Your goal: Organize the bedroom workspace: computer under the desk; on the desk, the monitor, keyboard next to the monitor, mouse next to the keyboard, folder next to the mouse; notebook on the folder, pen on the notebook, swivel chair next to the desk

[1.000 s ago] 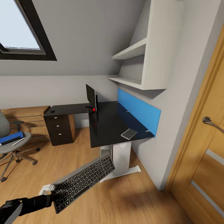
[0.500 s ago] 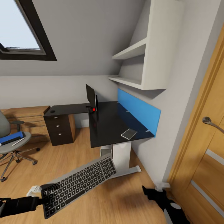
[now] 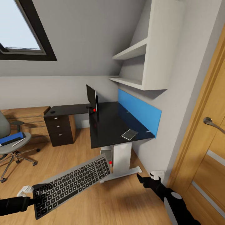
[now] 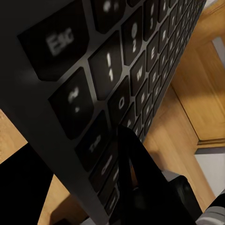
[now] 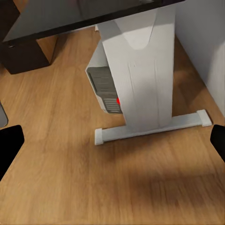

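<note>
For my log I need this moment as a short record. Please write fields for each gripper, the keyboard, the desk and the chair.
left gripper: shut on the keyboard, held in the air above the floor
right gripper: open, holds nothing
desk: monitor stands on it
swivel chair: apart from the desk, folder and pen on its seat

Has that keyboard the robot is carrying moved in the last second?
Yes. The keyboard has slid left and down in the head view, away from the desk.

The desk [image 3: 109,125] top lies open between the monitor [image 3: 91,98] and a small flat object [image 3: 129,134] near its front corner.
</note>
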Tool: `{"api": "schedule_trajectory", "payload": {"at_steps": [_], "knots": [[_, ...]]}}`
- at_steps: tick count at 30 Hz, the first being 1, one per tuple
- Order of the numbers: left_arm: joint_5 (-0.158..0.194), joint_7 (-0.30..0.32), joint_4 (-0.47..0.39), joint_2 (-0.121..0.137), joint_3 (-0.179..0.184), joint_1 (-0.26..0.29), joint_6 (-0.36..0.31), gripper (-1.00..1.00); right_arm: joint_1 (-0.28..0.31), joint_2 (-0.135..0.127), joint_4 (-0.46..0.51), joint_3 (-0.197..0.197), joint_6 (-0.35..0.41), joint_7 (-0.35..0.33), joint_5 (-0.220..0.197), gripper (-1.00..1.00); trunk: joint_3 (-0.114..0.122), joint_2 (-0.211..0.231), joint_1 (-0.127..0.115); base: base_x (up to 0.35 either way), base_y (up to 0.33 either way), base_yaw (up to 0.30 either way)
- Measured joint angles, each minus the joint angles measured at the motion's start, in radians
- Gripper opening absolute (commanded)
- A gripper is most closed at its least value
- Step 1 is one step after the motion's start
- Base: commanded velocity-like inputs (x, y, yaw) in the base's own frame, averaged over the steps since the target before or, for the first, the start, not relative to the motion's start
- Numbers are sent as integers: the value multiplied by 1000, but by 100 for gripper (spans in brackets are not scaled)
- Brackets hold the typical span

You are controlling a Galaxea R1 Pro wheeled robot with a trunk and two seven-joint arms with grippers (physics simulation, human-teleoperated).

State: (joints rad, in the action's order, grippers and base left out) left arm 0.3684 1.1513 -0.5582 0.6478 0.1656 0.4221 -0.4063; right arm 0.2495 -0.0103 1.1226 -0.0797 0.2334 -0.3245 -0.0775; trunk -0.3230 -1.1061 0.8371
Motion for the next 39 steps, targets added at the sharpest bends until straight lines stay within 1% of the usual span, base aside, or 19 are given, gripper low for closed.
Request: {"api": "schedule_trajectory", "payload": {"at_steps": [5,8,12,14,15,17,19,21,23,24,26,29,32,35,38,39], "knots": [[1,2,0,5,-2,0,1,-100,0,-1,0,-1,-1,-49,0,100,0,0,0,0,0,0],[3,13,0,8,-2,0,1,-100,0,-1,-3,-1,-2,-62,0,100,0,0,0,0,0,0],[2,65,0,13,-1,0,1,-100,0,-5,-3,-4,-3,-76,0,100,0,0,0,0,0,0],[0,98,0,14,1,0,3,-100,0,-8,4,-8,-1,-98,-1,100,0,0,0,0,0,0],[-1,116,-1,17,2,0,3,-100,0,-10,15,-17,3,-122,-5,100,0,0,0,0,0,0],[-4,129,0,21,2,0,5,-100,0,-13,28,-27,10,-151,-10,100,0,0,0,0,0,0],[-5,142,0,29,3,0,6,-100,0,-16,57,-43,43,-209,-15,100,0,0,0,0,0,0],[-6,147,0,33,4,0,7,-100,0,-18,67,-49,63,-237,-16,100,0,0,0,0,0,0],[-5,161,-2,37,6,0,10,-100,0,-19,77,-55,81,-273,-17,100,0,0,0,0,0,0],[-5,177,-4,38,6,0,13,-100,0,-22,81,-58,87,-291,-17,100,0,0,0,0,0,0],[-12,196,-4,40,7,0,19,-100,0,-33,84,-60,93,-308,-17,100,0,0,0,0,0,0],[-20,209,-4,41,6,0,23,-100,0,-48,86,-62,97,-319,-19,100,0,0,0,0,0,0],[-25,214,-3,41,6,0,25,-100,0,-55,89,-63,100,-324,-23,100,0,0,0,0,0,0],[-27,218,-4,41,7,0,27,-100,0,-59,90,-62,104,-344,-34,100,0,0,0,0,0,0],[-28,219,-3,41,7,0,27,-100,0,-62,90,-62,116,-415,-44,100,0,0,0,0,0,0],[-29,220,-3,41,7,0,27,-100,0,-63,90,-63,129,-450,-45,100,0,0,0,0,0,0]]}}
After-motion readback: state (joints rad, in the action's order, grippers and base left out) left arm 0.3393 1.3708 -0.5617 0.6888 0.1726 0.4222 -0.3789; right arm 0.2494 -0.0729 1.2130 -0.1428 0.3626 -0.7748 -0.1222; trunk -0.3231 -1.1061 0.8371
